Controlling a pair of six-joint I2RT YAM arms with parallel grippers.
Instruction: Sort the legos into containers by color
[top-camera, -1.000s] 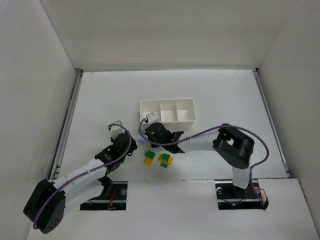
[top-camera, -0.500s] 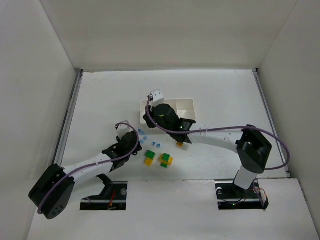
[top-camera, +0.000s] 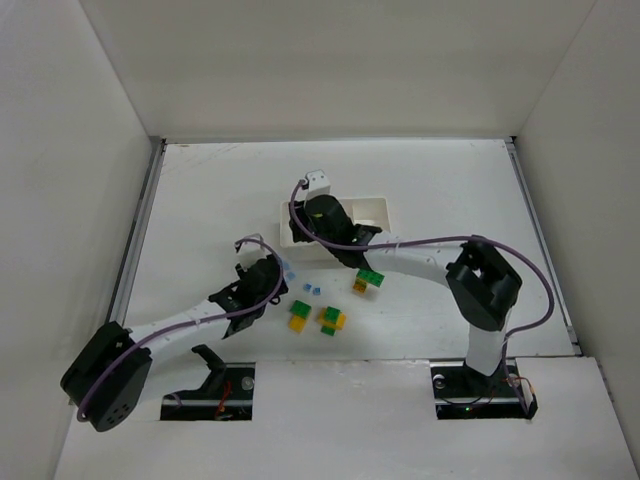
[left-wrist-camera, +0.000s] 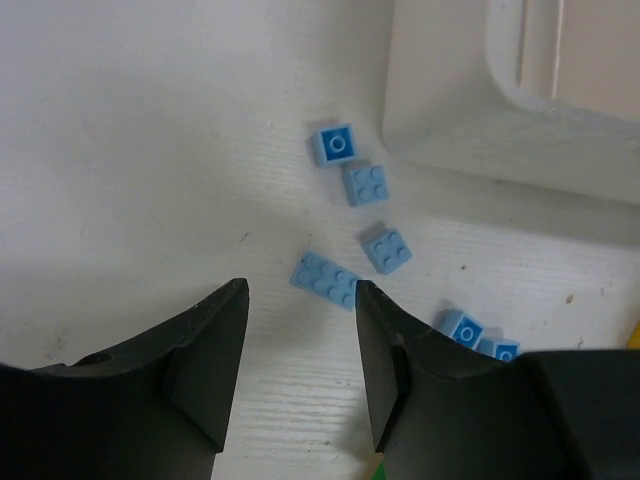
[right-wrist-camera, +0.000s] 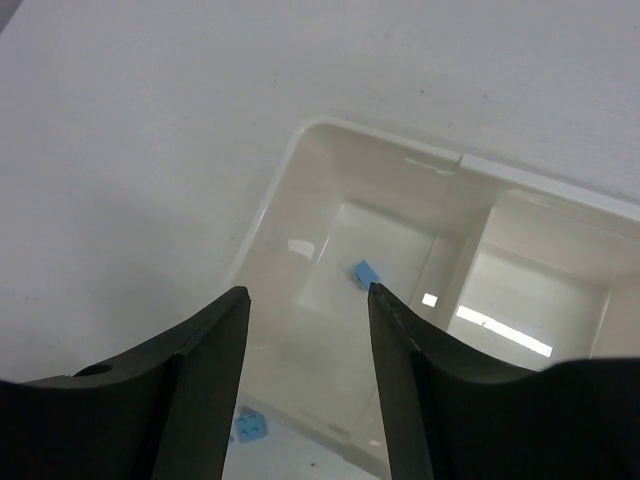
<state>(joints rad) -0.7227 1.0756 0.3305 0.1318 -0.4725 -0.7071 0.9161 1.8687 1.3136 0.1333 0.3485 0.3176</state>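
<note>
Looking down, we saw a white table (top-camera: 220, 190) between white walls (top-camera: 300, 60). Wrist views alone showed both grippers parted and empty: left gripper (left-wrist-camera: 300, 300) over loose light blue legos (left-wrist-camera: 365, 185), right gripper (right-wrist-camera: 308, 300) over the tray (right-wrist-camera: 275, 215), one blue lego (right-wrist-camera: 366, 271) lying in its end compartment (right-wrist-camera: 390, 235).

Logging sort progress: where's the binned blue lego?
Right wrist view: blue lego lies on the floor of the tray, end compartment, below the open right gripper.

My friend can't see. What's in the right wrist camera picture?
One small light blue brick lies in the end compartment of a white tray, seen between the open black fingers of the right gripper. Another blue brick sits outside on the table.
</note>
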